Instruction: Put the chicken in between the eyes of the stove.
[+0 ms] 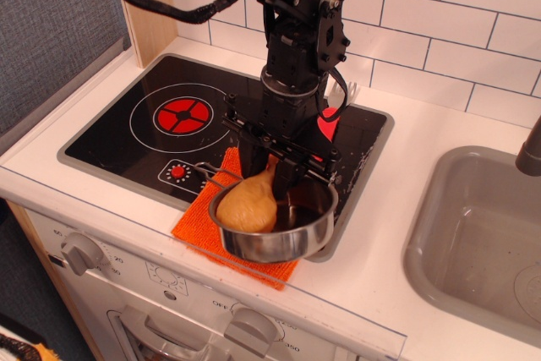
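Note:
The tan-brown chicken drumstick [248, 204] sits inside a steel pot [279, 230], at its left side, bulbous end down, bone tip up. My gripper [275, 171] is shut on the bone tip and holds the chicken inside the pot. The black stove [135, 137] lies behind and to the left. Its larger red eye [183, 112] is in plain view at the left. The smaller eye is hidden behind my arm.
The pot stands on an orange cloth [199, 221] at the stove's front right. A red-handled fork [331, 117] lies behind the arm. A small red knob icon [177, 172] marks the stove's front. A grey sink [478, 234] is at the right. White tiled wall behind.

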Available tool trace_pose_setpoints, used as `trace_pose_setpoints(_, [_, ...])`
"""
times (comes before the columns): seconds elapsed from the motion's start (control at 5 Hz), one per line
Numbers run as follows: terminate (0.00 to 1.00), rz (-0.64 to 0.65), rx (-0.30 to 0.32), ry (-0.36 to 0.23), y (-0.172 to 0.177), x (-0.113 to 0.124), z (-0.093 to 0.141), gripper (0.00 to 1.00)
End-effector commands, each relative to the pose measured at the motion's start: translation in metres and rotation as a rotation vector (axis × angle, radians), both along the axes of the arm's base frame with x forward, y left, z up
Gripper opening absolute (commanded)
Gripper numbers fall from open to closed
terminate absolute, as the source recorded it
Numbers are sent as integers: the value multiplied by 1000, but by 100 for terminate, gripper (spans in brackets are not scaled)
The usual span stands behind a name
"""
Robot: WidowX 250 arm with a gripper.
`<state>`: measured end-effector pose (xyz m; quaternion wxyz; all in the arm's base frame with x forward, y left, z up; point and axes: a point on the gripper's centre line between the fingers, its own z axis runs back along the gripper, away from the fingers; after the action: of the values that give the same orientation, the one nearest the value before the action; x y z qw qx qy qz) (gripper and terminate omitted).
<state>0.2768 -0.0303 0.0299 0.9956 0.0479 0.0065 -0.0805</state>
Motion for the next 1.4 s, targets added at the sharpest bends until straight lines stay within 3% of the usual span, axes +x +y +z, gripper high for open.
trace_pose_setpoints(0.0, [0,14,-2,-95,-3,13,36,0])
trace_pose_setpoints(0.4, [0,158,-68,-163,28,53,79,0])
trace_pose_setpoints(0.6, [0,228,-50,-148,49,82,74,0])
trace_pose_setpoints(0.8, [0,266,-11,-85,65,110,52,0])
trace_pose_setpoints(1.2, [0,282,62,-54,79,124,27,0])
